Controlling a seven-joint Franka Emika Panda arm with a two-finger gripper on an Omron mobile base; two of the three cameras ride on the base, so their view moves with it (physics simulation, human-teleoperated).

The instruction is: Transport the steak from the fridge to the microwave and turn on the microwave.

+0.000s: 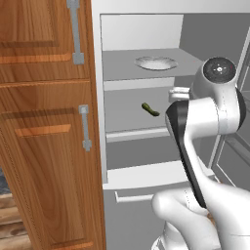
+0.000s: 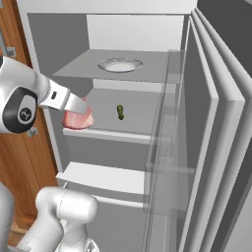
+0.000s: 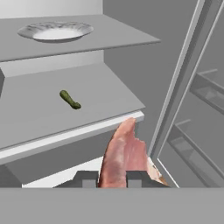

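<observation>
Red-pink steak (image 3: 124,158) sits clamped between the gripper (image 3: 111,178) fingers, held at the front edge of the fridge (image 2: 59,69) middle shelf, apart from the green pickle (image 3: 70,99).

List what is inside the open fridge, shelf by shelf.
Fridge: upper shelf, a plate; middle shelf, a green pickle. The steak, pinched in the gripper, is at the shelf's front. Lower compartment looks empty.

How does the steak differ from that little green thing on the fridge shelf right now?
The steak is a pink-red flat slab; the green item is a thin dark green stick, far smaller. The steak is clamped edge-on between the fingers, off the shelf; the green item lies loose on the middle shelf. Both are food from the open fridge.
</observation>
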